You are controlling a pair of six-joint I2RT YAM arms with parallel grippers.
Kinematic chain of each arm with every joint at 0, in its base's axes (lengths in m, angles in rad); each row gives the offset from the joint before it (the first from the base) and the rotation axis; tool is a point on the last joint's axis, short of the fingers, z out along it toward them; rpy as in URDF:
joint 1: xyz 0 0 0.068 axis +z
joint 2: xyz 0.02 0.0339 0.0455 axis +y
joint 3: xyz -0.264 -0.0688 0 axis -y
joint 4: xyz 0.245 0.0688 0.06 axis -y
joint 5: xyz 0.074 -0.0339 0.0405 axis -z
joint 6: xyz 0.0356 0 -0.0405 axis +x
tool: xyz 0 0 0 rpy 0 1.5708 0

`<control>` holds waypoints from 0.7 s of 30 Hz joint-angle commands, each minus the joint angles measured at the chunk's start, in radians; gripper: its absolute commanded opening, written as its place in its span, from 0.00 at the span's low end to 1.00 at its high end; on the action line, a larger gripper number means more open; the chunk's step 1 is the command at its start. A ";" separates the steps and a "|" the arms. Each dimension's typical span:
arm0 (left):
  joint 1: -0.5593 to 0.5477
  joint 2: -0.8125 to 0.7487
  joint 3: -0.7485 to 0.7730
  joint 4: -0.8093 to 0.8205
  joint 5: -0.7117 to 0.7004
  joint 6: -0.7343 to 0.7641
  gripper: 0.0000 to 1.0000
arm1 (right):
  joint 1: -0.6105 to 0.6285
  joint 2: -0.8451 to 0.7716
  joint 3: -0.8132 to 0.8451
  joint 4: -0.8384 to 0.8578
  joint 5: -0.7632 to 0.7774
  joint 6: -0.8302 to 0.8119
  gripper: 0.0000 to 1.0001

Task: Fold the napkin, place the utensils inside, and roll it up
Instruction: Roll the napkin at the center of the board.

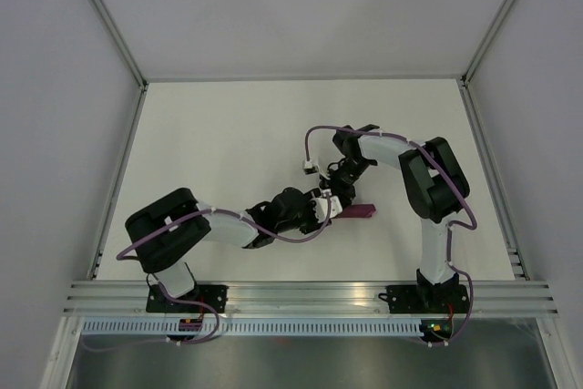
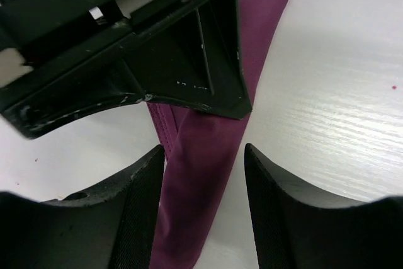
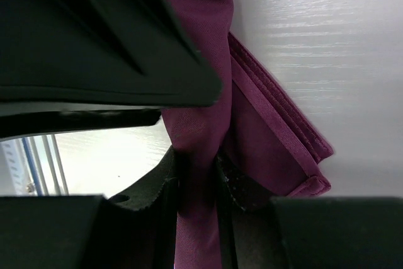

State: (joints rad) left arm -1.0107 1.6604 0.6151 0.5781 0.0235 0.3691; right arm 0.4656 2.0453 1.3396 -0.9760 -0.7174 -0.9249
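Observation:
The napkin [image 1: 359,212] lies as a narrow plum-purple roll on the white table, right of centre. My right gripper [image 3: 196,155] is shut on one fold of it, and the hemmed, layered end [image 3: 271,137] lies just beside that grip. My left gripper [image 2: 204,149] is open and straddles the roll [image 2: 189,218]; the cloth lies close to its left finger, with a gap to the right finger. Both grippers meet over the roll in the top view, the left [image 1: 321,210] and the right [image 1: 342,196]. The utensils are hidden.
The right gripper's black finger [image 2: 189,61] crosses just above my left fingertips, very close. White table [image 1: 228,134] stretches on all sides, bounded by grey walls and an aluminium rail [image 1: 310,293] at the near edge.

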 commanded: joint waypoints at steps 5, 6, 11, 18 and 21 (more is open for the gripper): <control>-0.006 0.113 0.078 0.039 -0.053 0.113 0.59 | -0.004 0.141 -0.056 0.011 0.230 -0.037 0.11; -0.006 0.119 0.081 0.028 -0.051 0.114 0.59 | -0.002 0.142 -0.054 0.010 0.230 -0.037 0.11; -0.014 0.156 0.109 -0.032 -0.034 0.119 0.55 | -0.012 0.150 -0.042 0.003 0.230 -0.037 0.11; -0.017 0.200 0.173 -0.187 0.021 0.093 0.21 | -0.016 0.161 -0.030 0.000 0.225 -0.034 0.11; -0.019 0.217 0.198 -0.256 0.038 0.071 0.04 | -0.016 0.156 -0.022 0.011 0.226 -0.019 0.18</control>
State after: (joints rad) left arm -1.0367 1.8072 0.7773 0.4377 0.0536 0.4515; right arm 0.4278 2.0926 1.3758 -1.0901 -0.7174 -0.9089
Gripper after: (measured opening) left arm 0.120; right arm 0.302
